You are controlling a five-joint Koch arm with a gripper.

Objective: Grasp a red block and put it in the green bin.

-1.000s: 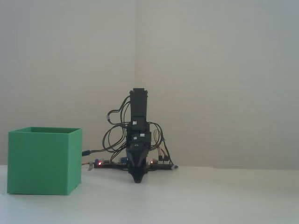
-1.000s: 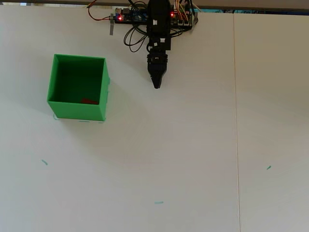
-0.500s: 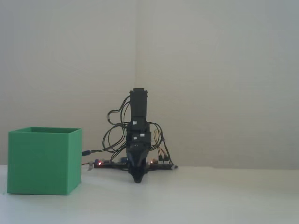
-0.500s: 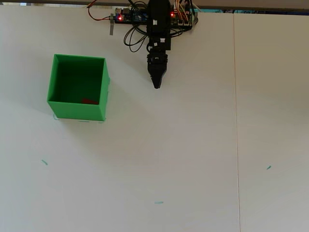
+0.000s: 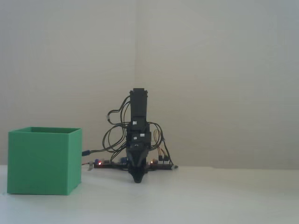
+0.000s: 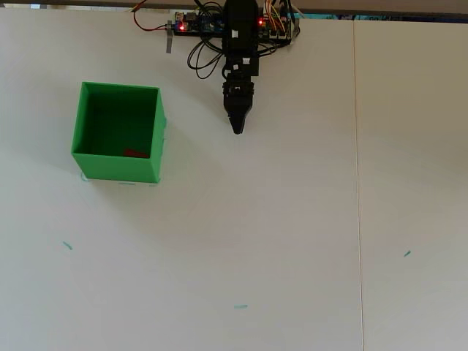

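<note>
Red block (image 6: 134, 153): small, matte, flat, wider than tall. It lies inside the green bin (image 6: 82, 124), on the floor against the wall nearest the bottom of the overhead view, a little right of centre along that wall. Only part of its top shows past the rim; the fixed view hides it behind the bin's front wall.

Green bin: plain green cube-shaped box, open top, thin walls, matte sides. In the overhead view it stands in the upper left part of the white tabletop (image 6: 292, 241), well apart from the arm. In the fixed view (image 5: 42, 161) it sits at the left, its top edge roughly level with the lower part of the arm.

Gripper (image 6: 237, 130): black, folded down in front of the arm's base near the far edge of the tabletop, tip pointing toward the bottom of the overhead view. The tips come to a single point with no gap visible between them, so the jaws read as closed on nothing. In the fixed view (image 5: 137, 180) the tip sits at or just above the table surface; contact cannot be told.

Behind the arm, a circuit board (image 6: 196, 23) lies at the far edge with small red lights lit, and loops of dark cable (image 5: 114, 128) hang round the arm.

Writing: none readable on the bin, block, arm or board.

Small teal marks (image 6: 240, 306) dot the tabletop toward the near edge.

Change from the earlier frames: none seen; arm, gripper, bin and block sit in the same places.
</note>
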